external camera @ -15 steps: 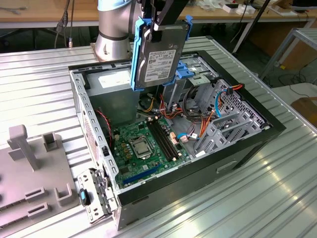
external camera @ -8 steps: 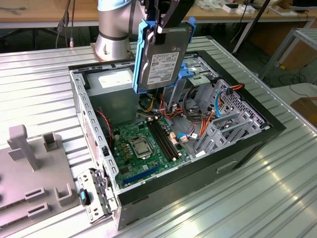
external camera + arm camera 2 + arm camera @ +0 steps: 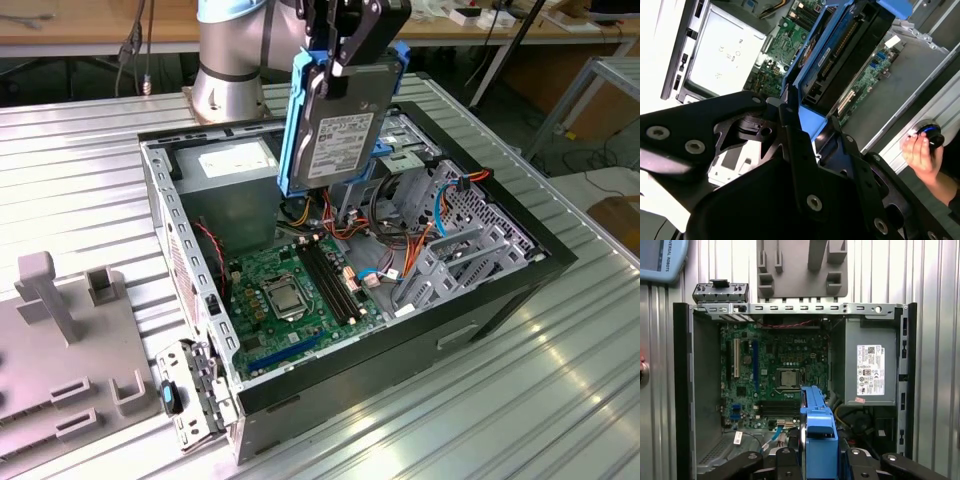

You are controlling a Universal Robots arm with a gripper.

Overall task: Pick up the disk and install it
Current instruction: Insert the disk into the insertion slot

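1. Nearest, at the exterior view's left: a grey fixture plate (image 3: pixel 60 370) with upright pegs and slots lies flat on the ribbed metal desk (image 3: pixel 480 420).
2. Just beside it, a grey metal bracket (image 3: pixel 190 390) with a dark, blue-tipped latch stands against the near corner of the computer case (image 3: pixel 480 300).
3. The case lies on its side with its panel off, so the interior is open from above.
4. Inside, at the exterior view's left, the grey power supply (image 3: pixel 225 165) sits against the far wall. The green motherboard (image 3: pixel 290 290) lies on the case floor in front of it, with its memory slots (image 3: pixel 325 280) near the middle.
5. The gripper (image 3: pixel 345 55) is clamped on the upper end of the disk (image 3: pixel 340 130), with black fingers on both faces.
6. The disk hangs on edge, slightly tilted, with its label facing the exterior camera and its blue frame along both long sides. It hangs above the open case, between the power supply and the metal drive bay (image 3: pixel 470 230).
7. At the exterior view's right, blue and orange cables (image 3: pixel 440 205) run through the drive bay.
8. In the first wrist view the disk (image 3: pixel 817 425) shows edge-on over the motherboard (image 3: pixel 775 365).
9. In the second wrist view a person's hand (image 3: pixel 916 154) rests against a round dark knob (image 3: pixel 930 134) beside the case.
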